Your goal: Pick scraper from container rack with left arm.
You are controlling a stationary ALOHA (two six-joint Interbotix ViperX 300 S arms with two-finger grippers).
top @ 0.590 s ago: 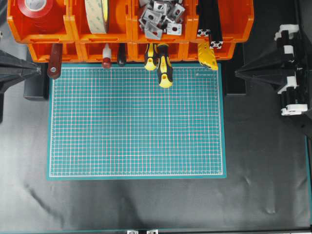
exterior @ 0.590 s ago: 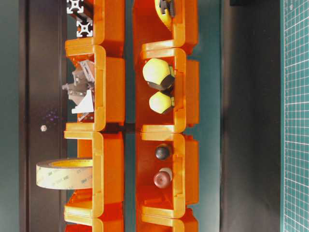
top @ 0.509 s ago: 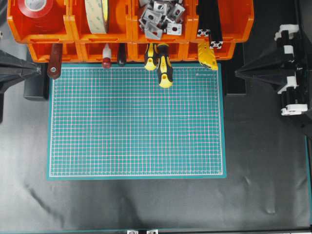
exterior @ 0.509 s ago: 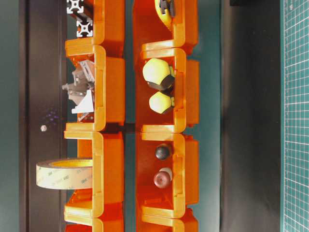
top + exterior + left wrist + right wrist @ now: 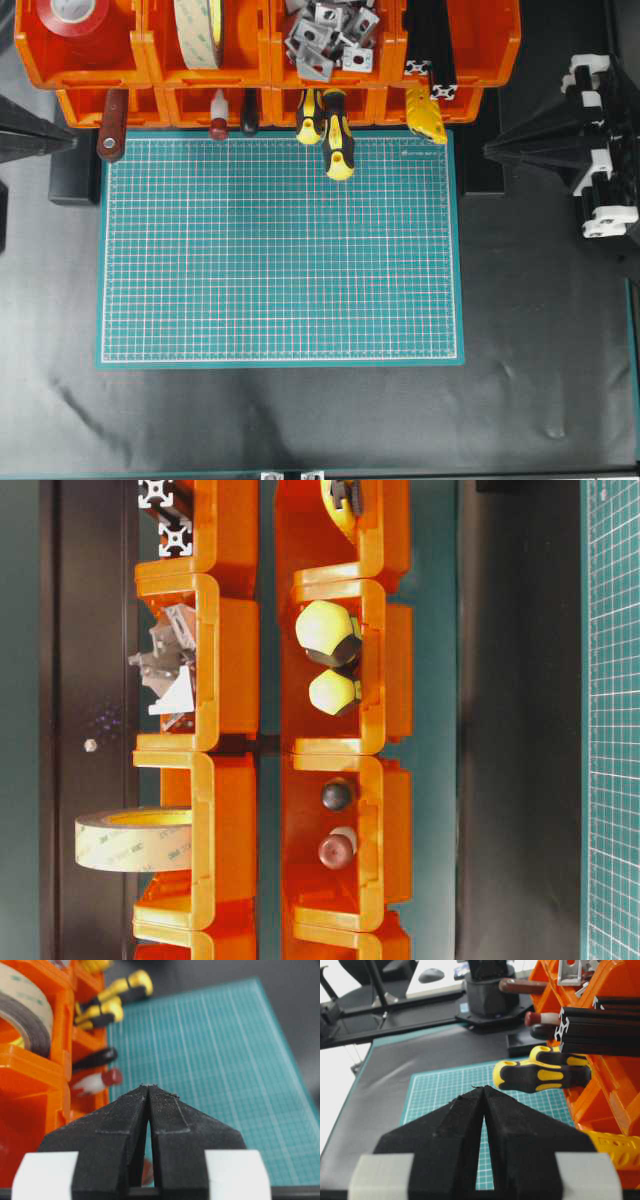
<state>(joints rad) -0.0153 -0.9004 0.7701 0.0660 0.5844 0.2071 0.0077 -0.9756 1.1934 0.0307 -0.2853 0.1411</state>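
overhead, the scraper (image 5: 111,128) sticks out of the container rack (image 5: 480,50) from its leftmost lower bin, handle over the green mat (image 5: 280,250) corner. the left gripper (image 5: 149,1087) hangs beside it, fingertips pressed together and empty. the right gripper (image 5: 483,1089) is likewise closed.

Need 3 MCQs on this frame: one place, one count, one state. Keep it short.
1. Where does the scraper with the reddish-brown wooden handle sit?
A. leftmost lower bin of the orange plastic container rack, overhead view
B. on the green cutting mat's centre
C. in the right gripper

2. How many yellow-and-black screwdrivers stick out of the rack?
A. one
B. two
C. four

3. What is the state of the black left gripper?
A. open
B. holding the scraper
C. shut, empty

Key: 1 A, handle with hole pokes out there; 2 B, two grips side by side; 3 C, jaws meet with nothing between.
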